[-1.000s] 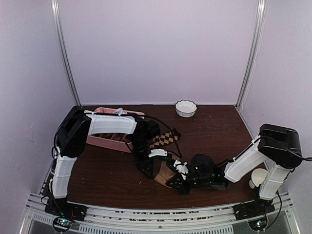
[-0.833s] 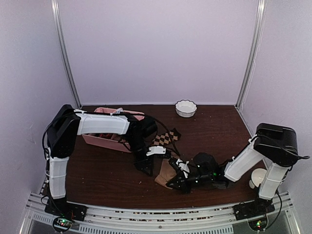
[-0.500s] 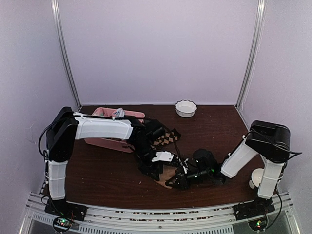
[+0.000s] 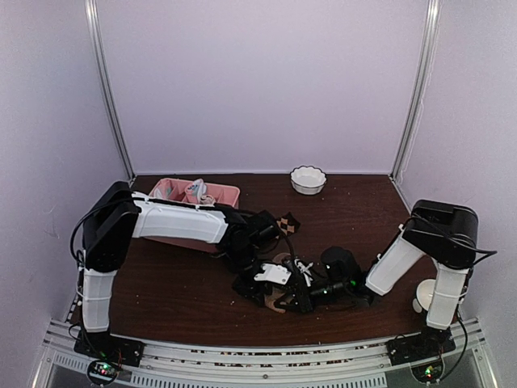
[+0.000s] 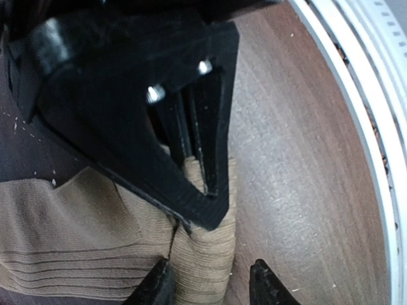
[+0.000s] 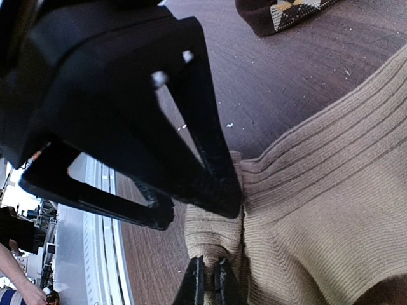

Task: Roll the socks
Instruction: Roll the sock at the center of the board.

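on the dark wooden table (image 4: 161,295), a pink tray (image 4: 226,194) sits at the back left. the tan sock (image 5: 70,254) lies near the front middle, one edge bunched into a fold. the argyle sock (image 4: 287,221) lies just behind it, beside the tray. a white bowl (image 4: 308,179) stands at the back. the left gripper (image 5: 211,289) has its claws apart, astride that fold. the right gripper (image 6: 208,279) has its claws pressed together at the fold; whether cloth is nipped between them cannot be told.
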